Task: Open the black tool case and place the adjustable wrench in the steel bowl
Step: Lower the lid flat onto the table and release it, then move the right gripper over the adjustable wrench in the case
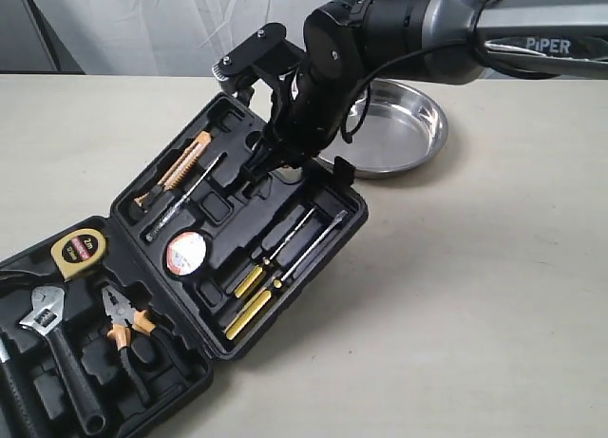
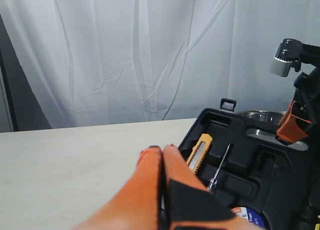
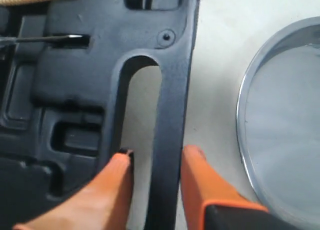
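The black tool case [image 1: 237,200] lies open on the table, its right half still tilted up, both halves showing tools. The adjustable wrench [image 1: 57,343] rests in its recess in the near left half. The steel bowl [image 1: 399,124] stands empty just beyond the case's far right edge. My right gripper [image 3: 157,155] is open and straddles the case's [image 3: 75,65] handle bar, one finger in the cut-out and the other on the side facing the bowl [image 3: 280,130]. It hangs over that edge [image 1: 271,158]. My left gripper [image 2: 162,149] is shut on nothing, held above the table beside the case [image 2: 260,165].
The case also holds a yellow tape measure [image 1: 78,248], orange-handled pliers [image 1: 128,324], several screwdrivers [image 1: 275,267], a utility knife [image 1: 180,167] and a tape roll [image 1: 187,253]. A white curtain hangs behind the table. Bare tabletop lies right of the case.
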